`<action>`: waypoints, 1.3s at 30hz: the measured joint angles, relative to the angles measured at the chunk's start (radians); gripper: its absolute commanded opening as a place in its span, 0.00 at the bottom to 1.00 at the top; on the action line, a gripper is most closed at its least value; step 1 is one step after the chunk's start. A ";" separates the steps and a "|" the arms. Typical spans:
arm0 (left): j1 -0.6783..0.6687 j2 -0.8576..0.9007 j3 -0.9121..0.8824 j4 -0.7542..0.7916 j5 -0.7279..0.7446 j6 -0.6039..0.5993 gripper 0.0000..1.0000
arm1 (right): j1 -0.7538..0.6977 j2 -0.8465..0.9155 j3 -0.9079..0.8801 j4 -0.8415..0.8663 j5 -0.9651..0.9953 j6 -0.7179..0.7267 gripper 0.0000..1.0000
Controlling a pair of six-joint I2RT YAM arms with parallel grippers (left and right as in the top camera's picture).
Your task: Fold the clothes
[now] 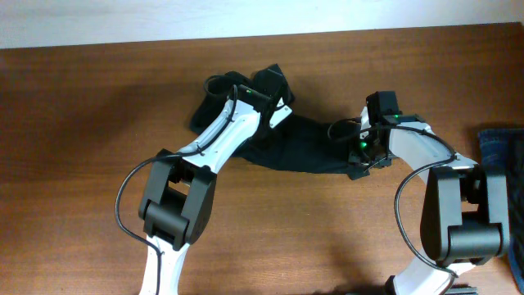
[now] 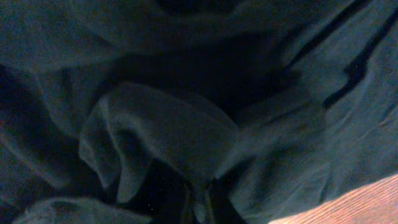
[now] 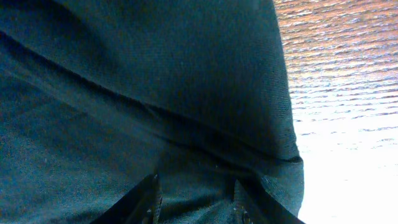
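Left wrist: black T-shirt point(image 2: 161, 130) is pinched in the closed left tool point(image 2: 200, 204); right wrist: right tool point(image 3: 196, 202) is spread apart on it.

**Left arm pinching, right arm's fingers apart**

The left arm point(image 1: 217, 139) reaches from the tabletop's near edge toward the far edge, its wrist angled down. The left gripper point(image 2: 200, 208) has its fingers drawn close together, pinching a fold of the black T-shirt point(image 1: 303, 147). The right arm point(image 1: 426, 152) arches up from the near right corner and bends back toward the middle. The right gripper point(image 3: 196, 202) sits low with its fingers point(image 3: 151, 200) clearly apart.
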 measured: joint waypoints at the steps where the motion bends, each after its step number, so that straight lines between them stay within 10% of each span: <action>1: 0.000 0.000 0.000 -0.008 -0.008 0.002 0.05 | 0.000 0.000 0.000 0.000 0.000 0.000 0.44; 39: 0.000 -0.106 -0.009 -0.564 0.043 -0.226 0.05 | 0.000 0.001 -0.004 0.012 0.179 0.000 0.44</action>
